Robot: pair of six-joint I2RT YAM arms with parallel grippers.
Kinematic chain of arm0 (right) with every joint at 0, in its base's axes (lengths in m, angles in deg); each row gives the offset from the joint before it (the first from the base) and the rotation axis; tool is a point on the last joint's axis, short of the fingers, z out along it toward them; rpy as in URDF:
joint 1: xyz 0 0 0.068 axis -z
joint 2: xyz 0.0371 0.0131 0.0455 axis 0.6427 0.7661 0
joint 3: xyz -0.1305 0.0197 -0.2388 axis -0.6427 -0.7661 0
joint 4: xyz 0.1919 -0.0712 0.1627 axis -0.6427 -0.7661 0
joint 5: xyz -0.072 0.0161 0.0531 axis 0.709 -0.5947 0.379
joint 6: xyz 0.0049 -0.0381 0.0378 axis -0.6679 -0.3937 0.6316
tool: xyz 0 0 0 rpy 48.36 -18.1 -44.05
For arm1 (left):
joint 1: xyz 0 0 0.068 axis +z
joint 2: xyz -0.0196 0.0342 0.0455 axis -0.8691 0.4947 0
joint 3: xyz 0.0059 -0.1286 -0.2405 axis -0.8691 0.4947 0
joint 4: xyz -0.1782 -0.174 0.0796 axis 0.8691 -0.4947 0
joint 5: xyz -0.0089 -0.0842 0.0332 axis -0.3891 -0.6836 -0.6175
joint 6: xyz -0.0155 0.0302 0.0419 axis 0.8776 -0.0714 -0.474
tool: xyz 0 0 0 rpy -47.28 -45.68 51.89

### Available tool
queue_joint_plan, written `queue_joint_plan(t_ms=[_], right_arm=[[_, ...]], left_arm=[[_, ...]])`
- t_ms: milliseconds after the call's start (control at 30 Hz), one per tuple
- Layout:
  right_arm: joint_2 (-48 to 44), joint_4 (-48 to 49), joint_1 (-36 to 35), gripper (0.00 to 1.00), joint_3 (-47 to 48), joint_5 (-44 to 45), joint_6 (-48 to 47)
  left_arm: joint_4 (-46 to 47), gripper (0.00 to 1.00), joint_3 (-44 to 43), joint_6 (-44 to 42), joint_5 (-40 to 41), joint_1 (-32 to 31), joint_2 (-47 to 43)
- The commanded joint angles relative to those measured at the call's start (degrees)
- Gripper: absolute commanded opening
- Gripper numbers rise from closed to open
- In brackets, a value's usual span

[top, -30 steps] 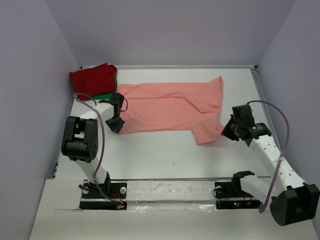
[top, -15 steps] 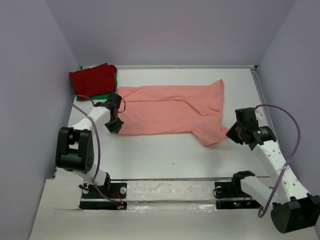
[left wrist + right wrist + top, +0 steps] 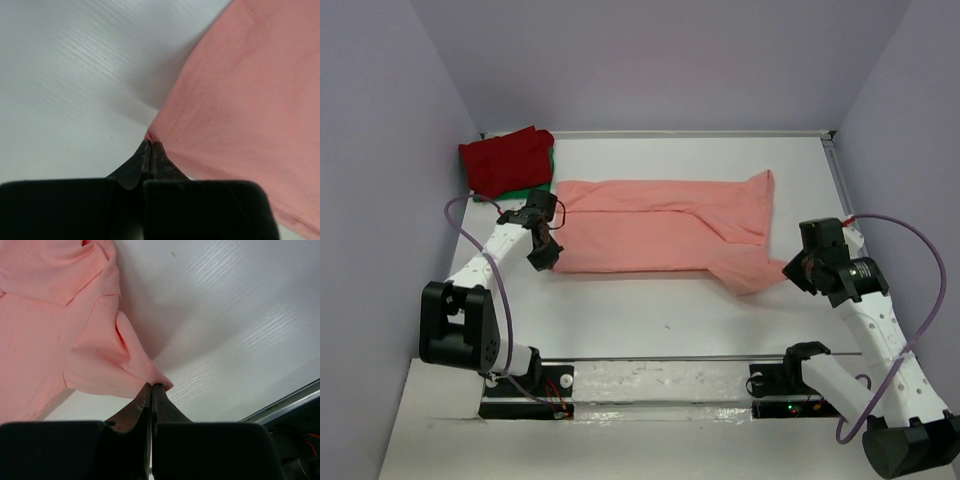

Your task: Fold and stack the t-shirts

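Observation:
The salmon-pink t-shirt [image 3: 650,225] lies spread lengthwise across the middle of the table, folded along its length. My left gripper [image 3: 546,262] is shut on its near left corner [image 3: 150,136]. My right gripper [image 3: 788,270] is shut on its near right corner, the sleeve end [image 3: 159,382], which is lifted a little off the table. The dark red t-shirt [image 3: 506,160] sits folded at the far left corner, on top of the green t-shirt [image 3: 532,187], of which only an edge shows.
The white table [image 3: 660,310] has side walls on the left, right and back. A metal rail [image 3: 670,358] runs along the near edge in front of the arm bases. A purple cable loops beside each arm.
Both grippers have risen a little with the shirt corners held. The shirt has slid nearer and stretched flatter. The right arm has swung right.

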Motion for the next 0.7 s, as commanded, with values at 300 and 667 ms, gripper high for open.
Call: queue_joint_plan(t_ms=[300, 667], right_arm=[[-1.1, -5.8, -0.6, 0.0, 6.7, 5.7, 0.9], [6.1, -2.8, -0.6, 0.0, 11.6, 9.2, -1.5]], left_arm=[[-5.4, 0.0, -1.7, -2.4, 1.9, 1.1, -5.4], [-4.7, 0.0, -8.8, -6.2, 4.2, 2.8, 0.8]])
